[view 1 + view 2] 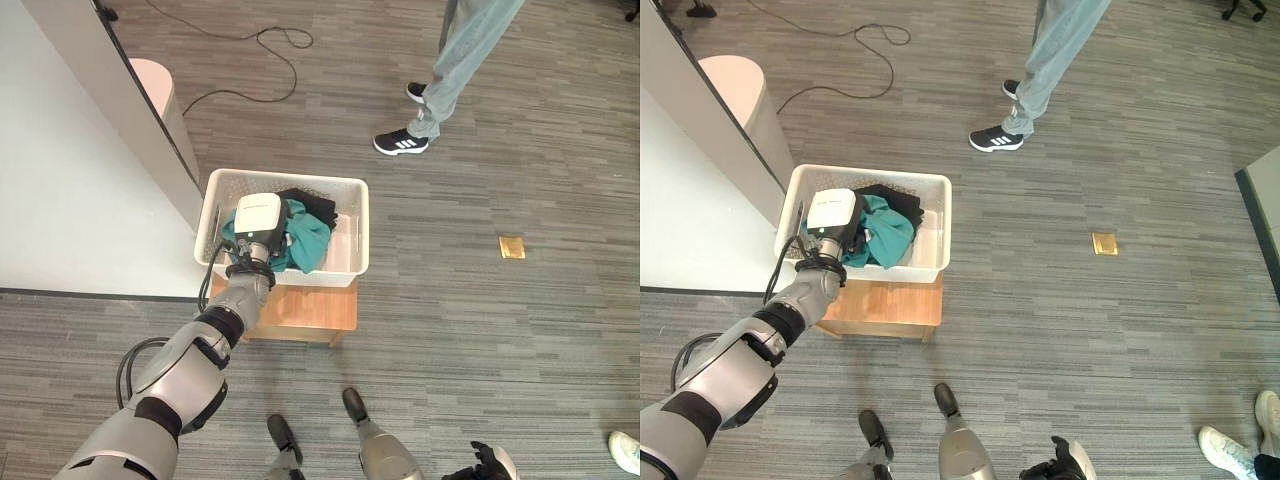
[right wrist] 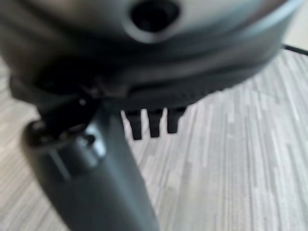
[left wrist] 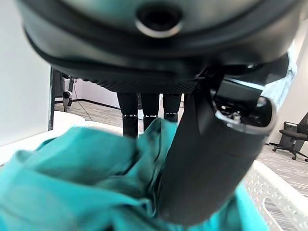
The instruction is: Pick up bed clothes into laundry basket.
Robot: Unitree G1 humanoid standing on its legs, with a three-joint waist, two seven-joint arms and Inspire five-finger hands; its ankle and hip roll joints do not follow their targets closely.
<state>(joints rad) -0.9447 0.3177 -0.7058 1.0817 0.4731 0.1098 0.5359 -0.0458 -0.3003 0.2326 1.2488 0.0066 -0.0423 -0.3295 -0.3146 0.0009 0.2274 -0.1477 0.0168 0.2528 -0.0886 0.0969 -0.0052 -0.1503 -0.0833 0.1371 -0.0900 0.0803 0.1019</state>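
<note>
A white laundry basket point(image 1: 285, 178) stands on a low wooden table point(image 1: 300, 312). Inside it lie a teal garment point(image 1: 308, 240) and, behind that, a black garment point(image 1: 316, 205). My left hand point(image 1: 258, 247) reaches into the basket's left half from the near side. In the left wrist view its fingers point(image 3: 149, 107) run straight down behind the teal garment point(image 3: 72, 178), and the thumb point(image 3: 207, 159) lies stretched over the cloth, still gripping it. My right hand point(image 1: 490, 465) hangs low over the floor with relaxed fingers point(image 2: 154, 122) and holds nothing.
A white bed or panel point(image 1: 60, 180) fills the left side, with a pale pink rounded bin point(image 1: 150, 85) behind the basket. A person's legs point(image 1: 455, 60) and dark shoes point(image 1: 400, 142) stand beyond it. A brass floor plate point(image 1: 511, 247) sits to the right.
</note>
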